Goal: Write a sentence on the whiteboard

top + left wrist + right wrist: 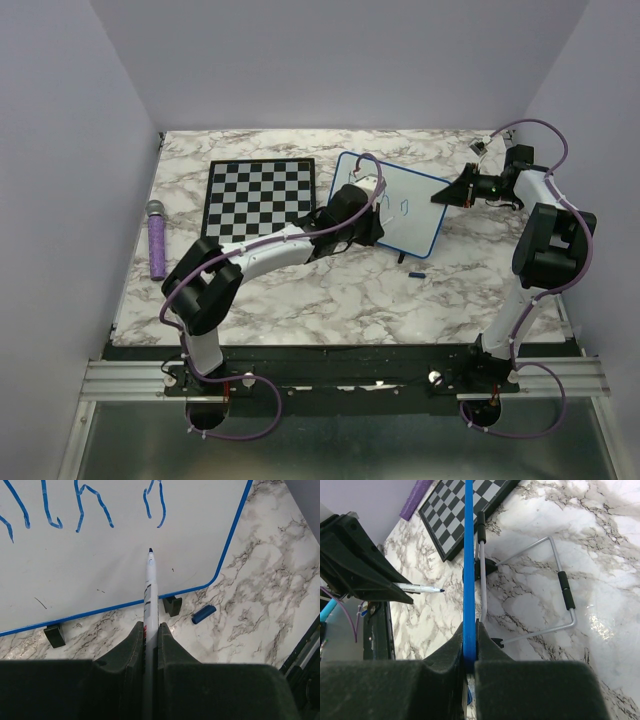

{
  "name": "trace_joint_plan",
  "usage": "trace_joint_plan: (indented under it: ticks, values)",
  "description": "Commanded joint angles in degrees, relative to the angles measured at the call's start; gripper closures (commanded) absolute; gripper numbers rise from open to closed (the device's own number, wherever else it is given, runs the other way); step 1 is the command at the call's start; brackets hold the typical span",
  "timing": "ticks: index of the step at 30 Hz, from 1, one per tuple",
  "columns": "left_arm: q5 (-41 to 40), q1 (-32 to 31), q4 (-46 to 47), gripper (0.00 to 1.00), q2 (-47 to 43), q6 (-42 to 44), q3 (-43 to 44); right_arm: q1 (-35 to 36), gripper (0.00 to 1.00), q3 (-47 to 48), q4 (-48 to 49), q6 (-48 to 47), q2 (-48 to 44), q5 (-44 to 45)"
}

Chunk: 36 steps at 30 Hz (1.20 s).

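Whiteboard (412,200) stands propped on the marbled surface (380,290), just right of the chessboard (260,195). Your right end effector (470,632) is clamped on its blue frame edge. Your left end effector (150,630) is closed on a white marker (150,585), its blue tip aimed at the blank area below the sentence (90,505), whose blue strokes you can't read as words here. From the right wrist, the tip sits just clear of the board. A blue cap (203,614) lies near the board's foot.

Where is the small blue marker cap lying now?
In the top view the marker cap lies on the table, right of centre, just before the near right corner of the whiteboard.
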Motion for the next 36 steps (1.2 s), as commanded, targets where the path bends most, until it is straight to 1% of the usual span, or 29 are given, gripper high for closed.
trace_joint_plan:
  ticks: [1, 8, 19, 25, 29, 36]
  values:
    - [0.9, 0.1, 4.5, 1.00, -2.6, 0.0, -1.6, 0.4, 0.99, 1.0, 1.3, -2.2, -1.7, 2.2]
    - [1.2, 0.1, 7.9, 1.00, -2.9, -0.5, -3.9, 0.4, 1.00, 1.0, 1.3, -2.3, -1.8, 2.1]
    - [1.2, 0.1, 9.7, 1.00, -2.7, -0.8, -4.7, 0.4, 0.99, 0.9, 1.3, -2.4, -1.8, 2.2]
    - [1.7, 0.1, 8.9, 1.00, -0.2, -0.4, -1.4, 0.4, 0.99, 1.0, 1.4, -2.3, -1.8, 2.3]
    - [1.8, 0.1, 6.6, 1.00, 2.6, -0.2, 2.6, 0.4, 0.99, 1.0, 1.3, -2.4, -1.8, 2.3]
    - [2.9, 0.0, 4.4, 1.00, 6.0, 0.3, 6.6, 0.4, 0.99, 1.0, 1.3, -2.3, -1.8, 2.2]
